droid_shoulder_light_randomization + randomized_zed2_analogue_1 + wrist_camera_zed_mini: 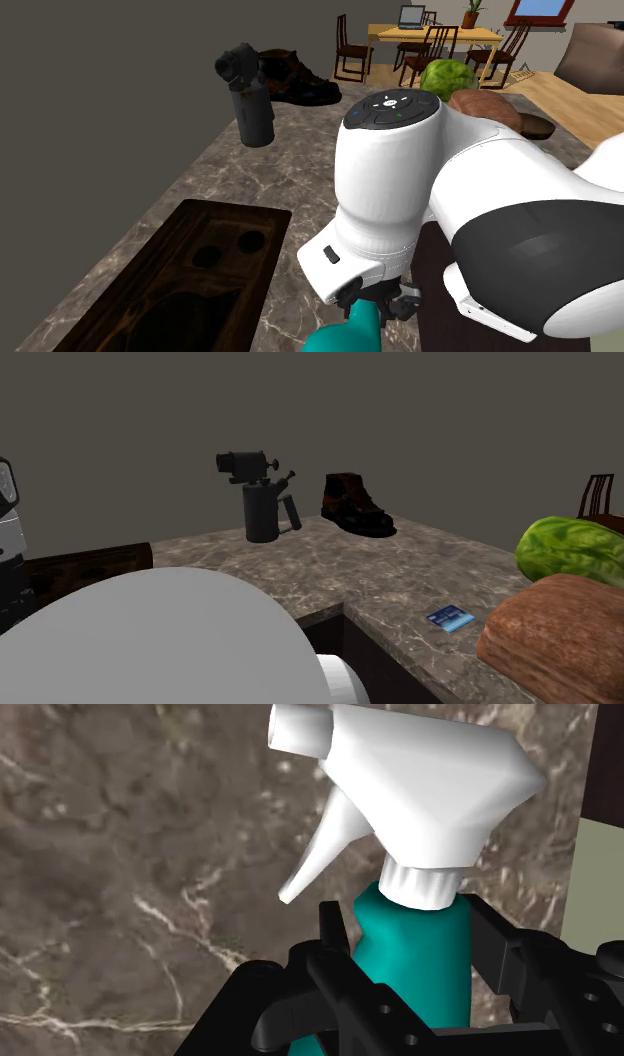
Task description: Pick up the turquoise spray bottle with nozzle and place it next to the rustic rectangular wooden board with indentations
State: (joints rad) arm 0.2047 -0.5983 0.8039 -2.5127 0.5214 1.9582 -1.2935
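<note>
Clasping the turquoise spray bottle (420, 979) at its neck under the white nozzle (420, 774), the black gripper (412, 936) holds it near the marble counter's (300, 165) stand-side edge, just beside the dark wooden board (190, 265). Lowering it on its side, clear of the board's rim, looks best.

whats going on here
The white arm's black hand is shut on a teal spray bottle just below its white nozzle, with the marble counter behind it. The dark wooden board with indentations lies close by, to the shoulder view's left of the bottle. Whether the bottle is lifted clear of the counter can't be told.
</note>
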